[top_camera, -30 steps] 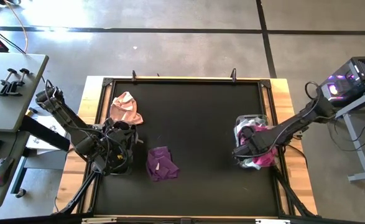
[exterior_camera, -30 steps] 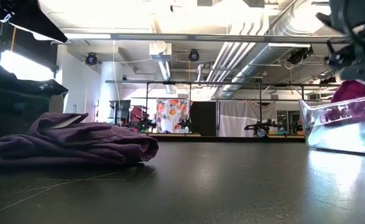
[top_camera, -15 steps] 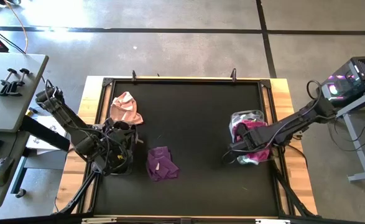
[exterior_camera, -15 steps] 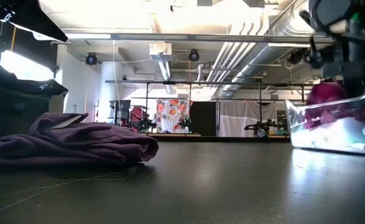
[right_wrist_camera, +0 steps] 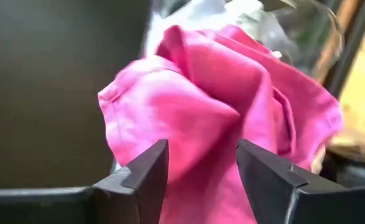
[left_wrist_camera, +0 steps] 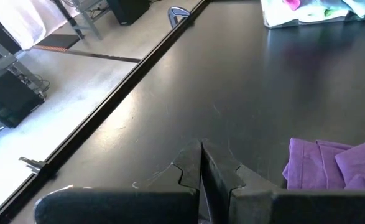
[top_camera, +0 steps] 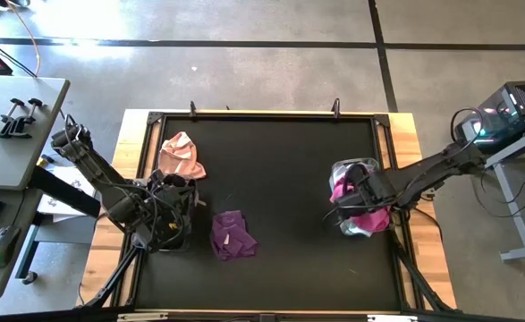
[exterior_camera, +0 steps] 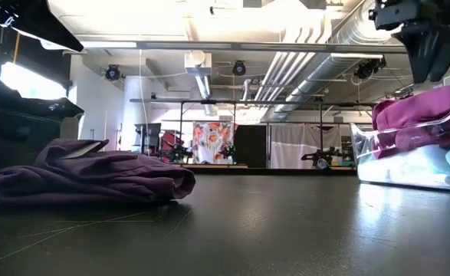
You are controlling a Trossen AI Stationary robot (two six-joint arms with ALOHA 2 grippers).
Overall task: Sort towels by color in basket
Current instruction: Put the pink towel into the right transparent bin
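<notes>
Black mat table (top_camera: 280, 179) in a wood frame, concrete floor around, open lab hall visible behind in the low view.

Left side: pink towel (top_camera: 182, 156) lies near the table's far left corner. Left gripper (left_wrist_camera: 201, 163) is parked low at the left edge, fingers together, holding nothing. Just beside it toward the centre, the purple towel (top_camera: 232, 235) sits crumpled near the front edge; also seen in the low view (exterior_camera: 94, 176) and the left wrist view (left_wrist_camera: 337, 171).

Right side: clear basket (top_camera: 360, 170) at the right edge, holding a mixed heap; pale mint or white cloth shows through the wall in the low view (exterior_camera: 431, 165). Right gripper (right_wrist_camera: 201, 165) is over the basket's front part, fingers apart with the magenta towel (right_wrist_camera: 219, 112) bunched right in front of them. From the wrist view they aren't pinching it; whether cloth touches a finger I can't tell. The magenta one mounds above the basket rim (exterior_camera: 428, 107).

Progress read: early. Two towels out on the table as separate colour spots, the rest unsorted in the basket. Darker colours aren't visible from here.
</notes>
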